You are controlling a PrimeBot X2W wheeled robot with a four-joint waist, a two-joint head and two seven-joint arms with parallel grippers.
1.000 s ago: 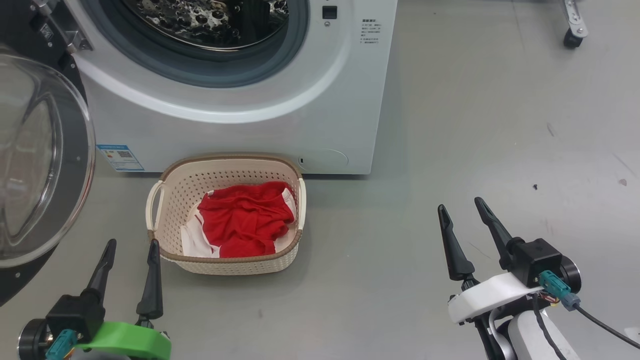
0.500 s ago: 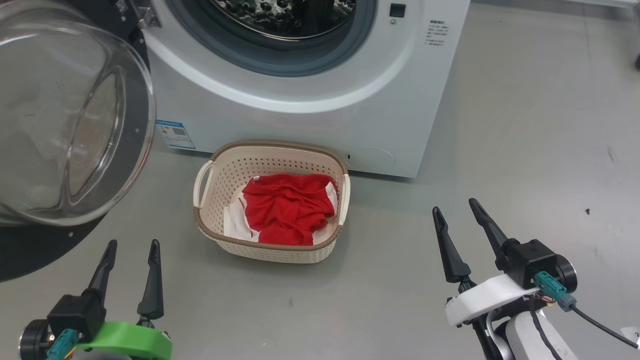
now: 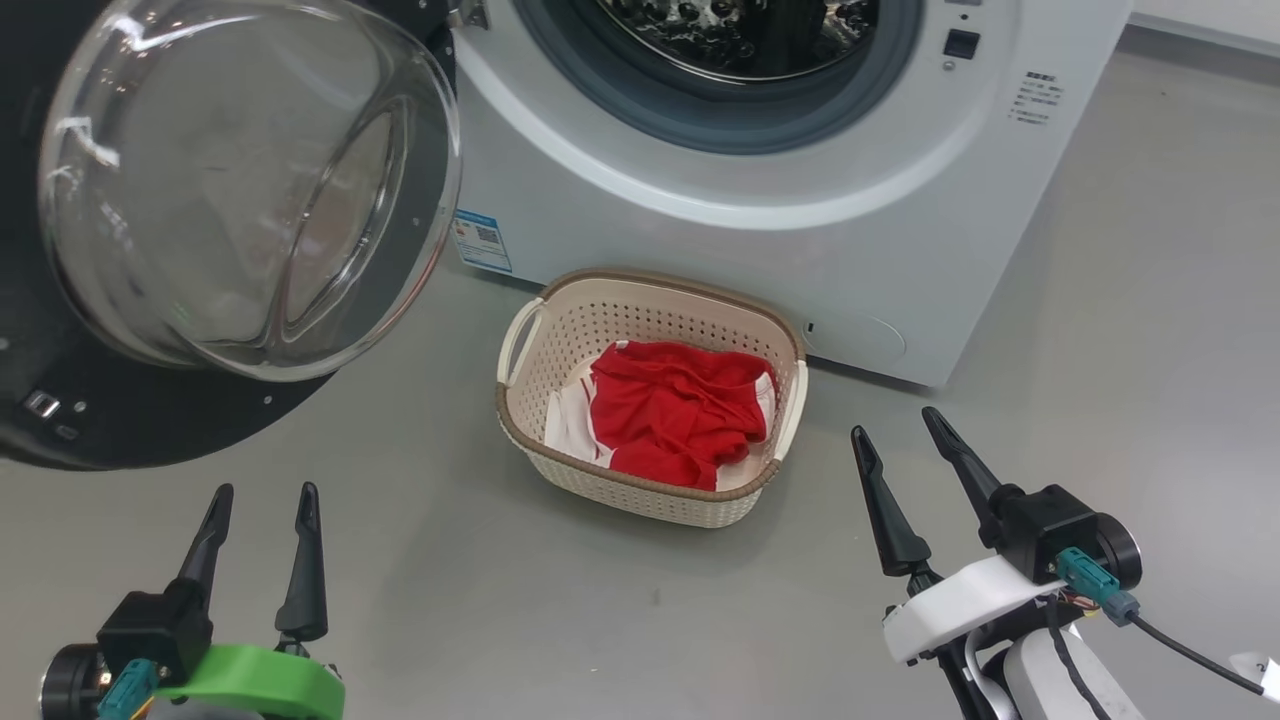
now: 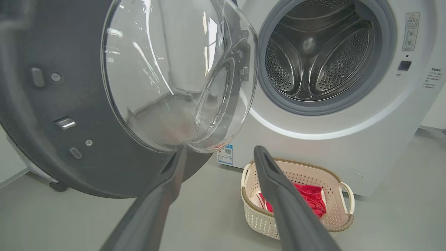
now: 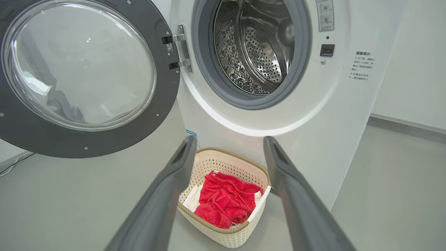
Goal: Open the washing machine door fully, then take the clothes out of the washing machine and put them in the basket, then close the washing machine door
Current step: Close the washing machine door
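Note:
The white washing machine (image 3: 760,230) stands ahead with its round door (image 3: 250,190) swung wide open to the left, glass bowl facing me. Its steel drum (image 4: 320,59) shows no clothes inside. Red clothes (image 3: 680,412) with white trim lie in the cream basket (image 3: 520,420) on the floor in front of the machine. My left gripper (image 3: 263,496) hovers open at the lower left, short of the door (image 4: 146,87). My right gripper (image 3: 898,432) is open at the lower right, beside the basket (image 5: 240,233), holding nothing.
Grey floor (image 3: 1150,300) stretches to the right of the machine and in front of the basket. A blue label sticker (image 3: 482,240) sits low on the machine's front. A pale wall with a grey skirting (image 5: 404,125) runs behind on the right.
The head camera has turned left, so the whole picture has shifted right. Both grippers keep their places at the bottom, open. The clothes lie unchanged in the basket.

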